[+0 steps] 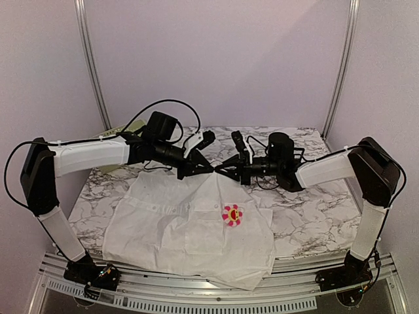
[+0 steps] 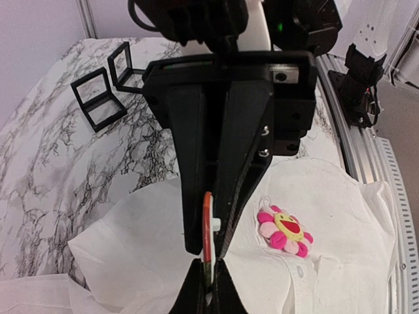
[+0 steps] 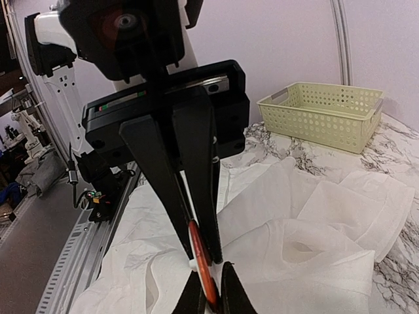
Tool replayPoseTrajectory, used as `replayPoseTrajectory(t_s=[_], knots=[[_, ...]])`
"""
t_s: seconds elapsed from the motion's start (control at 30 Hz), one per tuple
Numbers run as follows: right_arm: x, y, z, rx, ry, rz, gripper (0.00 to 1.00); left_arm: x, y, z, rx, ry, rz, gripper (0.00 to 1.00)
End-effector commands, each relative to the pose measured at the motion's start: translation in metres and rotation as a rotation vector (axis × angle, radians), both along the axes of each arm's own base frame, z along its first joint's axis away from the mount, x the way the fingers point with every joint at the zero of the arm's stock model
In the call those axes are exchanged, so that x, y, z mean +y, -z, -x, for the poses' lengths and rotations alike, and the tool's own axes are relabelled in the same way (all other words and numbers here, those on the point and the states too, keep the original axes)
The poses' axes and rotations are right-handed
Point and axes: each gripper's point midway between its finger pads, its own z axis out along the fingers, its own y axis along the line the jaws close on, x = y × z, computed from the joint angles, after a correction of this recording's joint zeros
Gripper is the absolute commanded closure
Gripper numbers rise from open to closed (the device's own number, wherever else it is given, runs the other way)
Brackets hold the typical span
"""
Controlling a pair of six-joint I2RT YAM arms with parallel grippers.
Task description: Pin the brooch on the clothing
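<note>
Passing a pale basket (image 3: pixel 321 114) at the far-left back of the marble counter (image 1: pixel 308 209), then coming to the white shirt (image 1: pixel 163 226), lying spread, wrinkled and limp over the near middle. Judging the cloth as thin, light and soft, likely bunching or lifting under any tug, so calling for a pinch close beside the chosen spot rather than out at a hem. Reaching in above the collar end with the left end effector (image 2: pixel 208 252), clenching flat on a thin red disc (image 2: pixel 207 212) seen edge-on; not telling whether this is a brooch or a backing piece. Meeting it tip to tip from the right with the right end effector (image 3: pixel 204 255), apparently clenching on that same disc. Judging the disc as small, stiff and light, perhaps slippery, so best gripping across the flat faces and leaving any pin side free. Finding, just right of the shirt's middle, a pink flower brooch (image 1: pixel 232 214) with a yellow smiling face, resting on the cloth; not showing whether it is fastened. Judging it as soft and small, best taken by the petal edges.
</note>
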Motion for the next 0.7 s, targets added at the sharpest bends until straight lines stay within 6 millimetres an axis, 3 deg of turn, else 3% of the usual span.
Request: replayPoseTrajectory(t_s=[0.0, 0.27, 0.47, 0.67], knots=[[-0.010, 0.003, -0.018, 0.041, 0.091, -0.016, 0.93, -0.014, -0.019, 0.028, -0.020, 0.089, 0.061, 1.00], [-0.015, -0.002, -0.011, 0.011, 0.086, -0.045, 0.90, -0.014, -0.019, 0.025, -0.009, 0.075, 0.067, 1.00], [-0.017, 0.001, -0.005, -0.017, 0.066, -0.017, 0.78, -0.013, -0.016, 0.018, -0.016, 0.045, 0.055, 1.00], [-0.022, -0.002, 0.003, -0.050, 0.059, -0.003, 0.73, -0.012, -0.013, 0.016, -0.015, 0.037, 0.050, 1.00]])
